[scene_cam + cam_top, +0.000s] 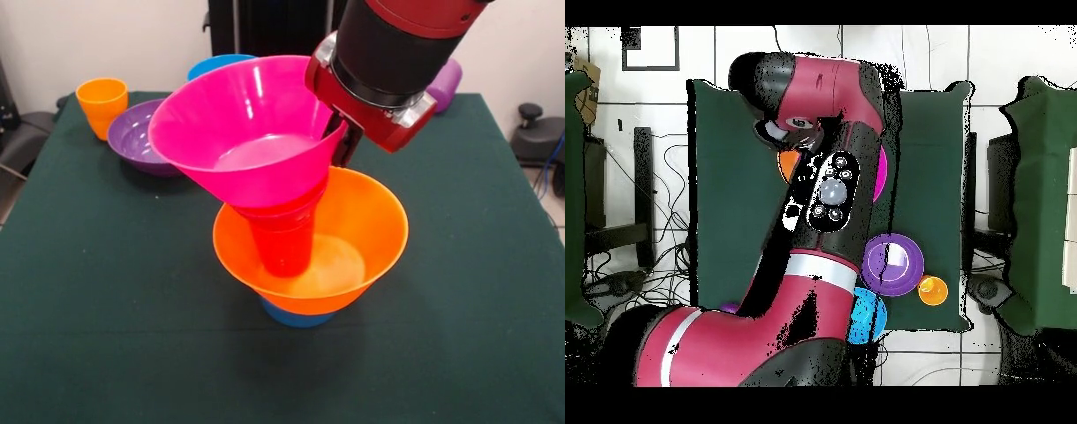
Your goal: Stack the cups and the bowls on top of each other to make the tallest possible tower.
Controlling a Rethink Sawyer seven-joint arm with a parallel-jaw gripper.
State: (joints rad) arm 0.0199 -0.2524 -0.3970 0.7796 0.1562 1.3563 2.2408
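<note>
The tower stands at the table's middle: a small light-blue bowl (296, 315) as base, the large orange bowl (371, 221) on it, and the red-orange cup (287, 247) upright inside. The large pink bowl (238, 124) sits tilted on the cup's mouth. My gripper (339, 148) is at the pink bowl's right rim and shut on it; one dark finger shows outside the rim. In the overhead view the arm (825, 200) covers the tower; only slivers of the pink bowl (881, 175) and the orange bowl (787, 166) show. The green cup and the small red bowl are hidden.
At the far left stand the yellow-orange cup (101, 104), the medium purple bowl (139, 137) and, behind it, the medium blue bowl (214, 64). The purple cup (446, 84) lies at the far right behind the arm. The overhead view shows the purple bowl (892, 263), yellow-orange cup (932, 290) and blue bowl (871, 318).
</note>
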